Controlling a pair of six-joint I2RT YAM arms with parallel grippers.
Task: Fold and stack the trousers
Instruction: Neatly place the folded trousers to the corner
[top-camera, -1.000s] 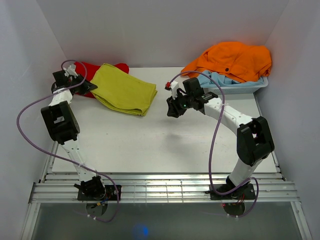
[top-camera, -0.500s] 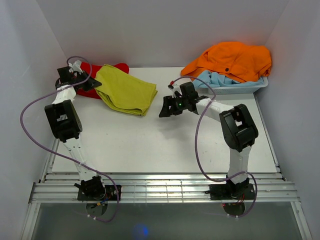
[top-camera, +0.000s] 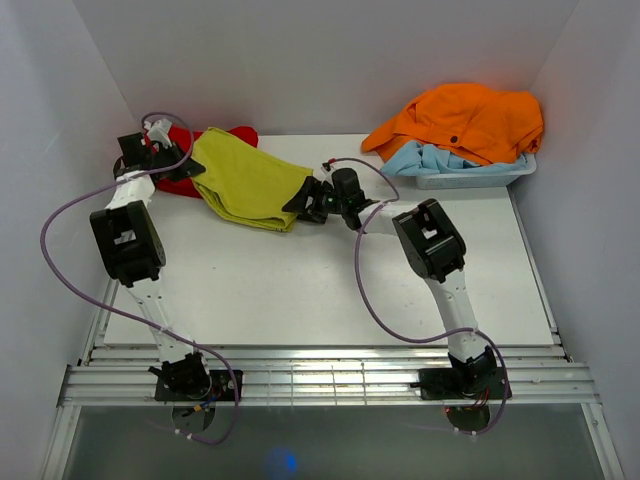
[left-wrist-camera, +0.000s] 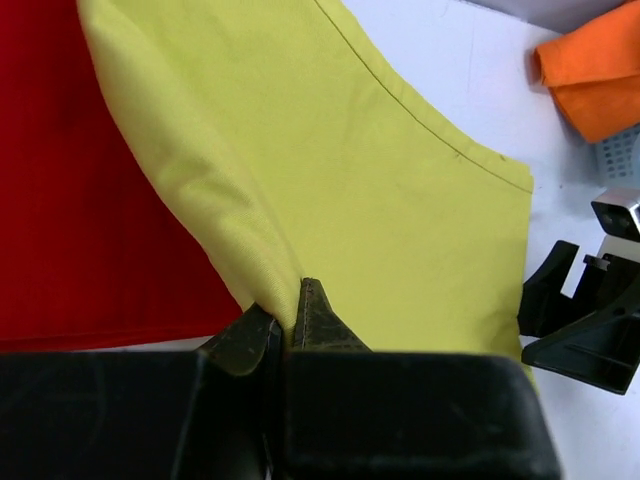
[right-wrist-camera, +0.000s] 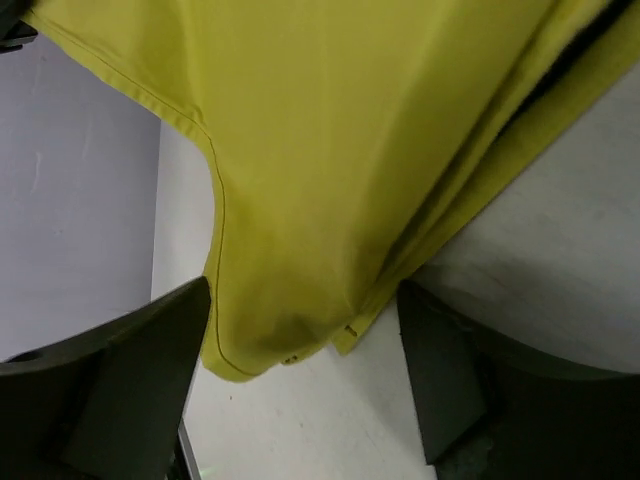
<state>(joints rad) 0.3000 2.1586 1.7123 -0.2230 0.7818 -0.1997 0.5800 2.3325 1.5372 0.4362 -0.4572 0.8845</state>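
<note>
The yellow-green trousers (top-camera: 245, 180) lie folded at the back left of the table, their left part resting over a red garment. My left gripper (top-camera: 183, 166) sits at their left edge, shut on a pinched fold of the trousers (left-wrist-camera: 400, 180); the fabric runs down between the two fingertips (left-wrist-camera: 290, 322). My right gripper (top-camera: 297, 200) is at the trousers' right end, low over the table and open. Its wide-spread fingers flank the folded corner of the trousers (right-wrist-camera: 350, 150) without touching it, and the gripper (right-wrist-camera: 303, 310) holds nothing.
A red garment (top-camera: 236, 135) lies under and behind the trousers, also seen beside the fold (left-wrist-camera: 100, 200). At the back right a tray (top-camera: 470, 179) holds a light blue cloth (top-camera: 430, 158) under an orange garment (top-camera: 470, 118). White walls close in on three sides.
My right arm has reached left across the table to the trousers' right end, and its jaws have opened wide. The left gripper closed on the fold and shifted slightly toward the back.
</note>
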